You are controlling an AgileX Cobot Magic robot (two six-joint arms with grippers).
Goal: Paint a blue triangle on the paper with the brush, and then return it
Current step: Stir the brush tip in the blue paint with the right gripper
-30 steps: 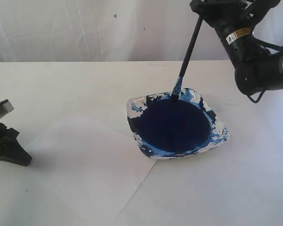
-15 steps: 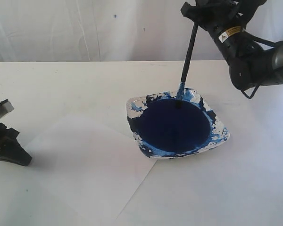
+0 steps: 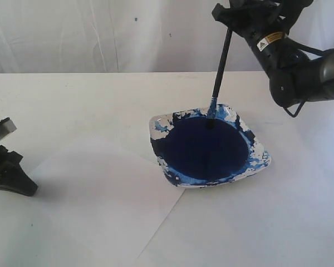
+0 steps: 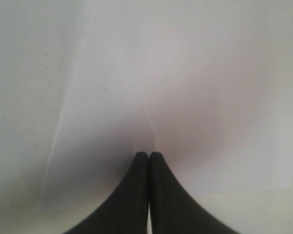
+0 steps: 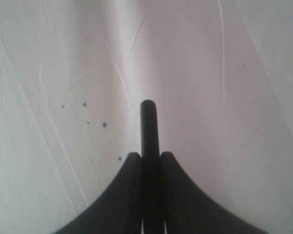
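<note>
Exterior view, brush (image 3: 221, 67) tip lost in dark paint (image 3: 206, 147), left end effector (image 3: 30, 190) cropped

The right gripper (image 3: 232, 22) has shifted left. The brush (image 3: 221, 67) now stands steeper, its tip moved off the dish (image 3: 263, 160) rim into the paint pool (image 3: 206, 147).

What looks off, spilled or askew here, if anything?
No spill on the table. The dish rim is blotched with blue paint, messy but contained. The paper lies askew to the table edge, one corner meeting the dish. A few dark specks dot the white backdrop.
</note>
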